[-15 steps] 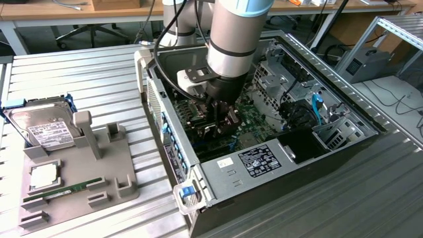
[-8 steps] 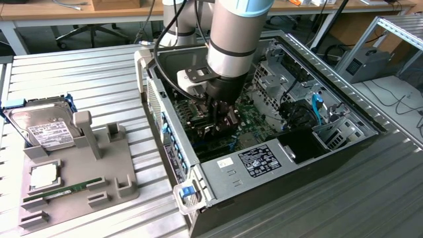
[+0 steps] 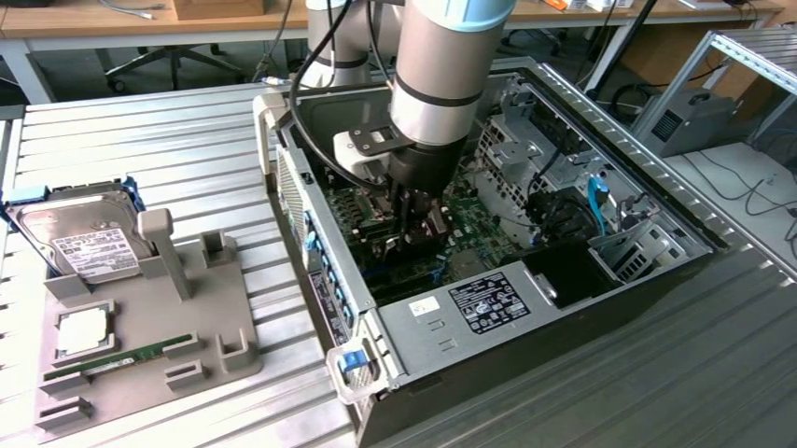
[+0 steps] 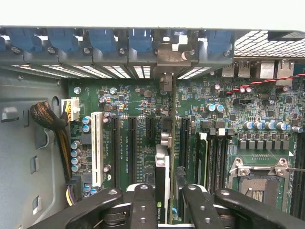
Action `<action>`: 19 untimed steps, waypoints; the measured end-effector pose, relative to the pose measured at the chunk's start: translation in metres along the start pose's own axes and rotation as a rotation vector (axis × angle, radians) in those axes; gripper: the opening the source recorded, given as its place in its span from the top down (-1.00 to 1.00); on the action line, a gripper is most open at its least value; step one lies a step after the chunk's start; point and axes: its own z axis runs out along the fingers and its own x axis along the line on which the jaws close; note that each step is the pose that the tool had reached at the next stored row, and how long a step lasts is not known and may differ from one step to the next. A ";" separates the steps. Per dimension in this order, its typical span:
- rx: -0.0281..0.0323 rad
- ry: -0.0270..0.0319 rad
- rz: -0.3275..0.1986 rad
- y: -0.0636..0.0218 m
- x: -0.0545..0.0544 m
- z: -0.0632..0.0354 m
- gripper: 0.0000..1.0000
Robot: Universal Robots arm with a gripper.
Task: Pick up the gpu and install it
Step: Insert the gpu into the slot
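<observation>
The gripper (image 4: 164,195) is closed to the card's thickness on the gpu (image 4: 162,164). It holds the card upright and edge-on inside the open computer case (image 3: 498,313), low over the motherboard (image 4: 138,102). Held this way, the card lines up with the long black expansion slots (image 4: 132,143) and points toward the rear slot openings (image 4: 143,71), apparently so its edge connector can meet a slot squarely.

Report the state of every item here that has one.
Black gpu card: upright on edge, clamped in the gripper's jaws inside the case.
Black metal computer case: open side up, interior exposed.
Silver boxy hard drive: standing in grey holder.
Narrow green memory stick: standing on its long edge in holder.
</observation>
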 end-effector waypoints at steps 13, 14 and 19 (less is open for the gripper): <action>0.0039 -0.0001 -0.002 0.0025 0.000 0.0000 0.47; 0.0046 -0.0001 -0.003 0.0029 0.000 0.0000 0.47; 0.0056 -0.0002 -0.004 0.0041 0.000 -0.0001 0.47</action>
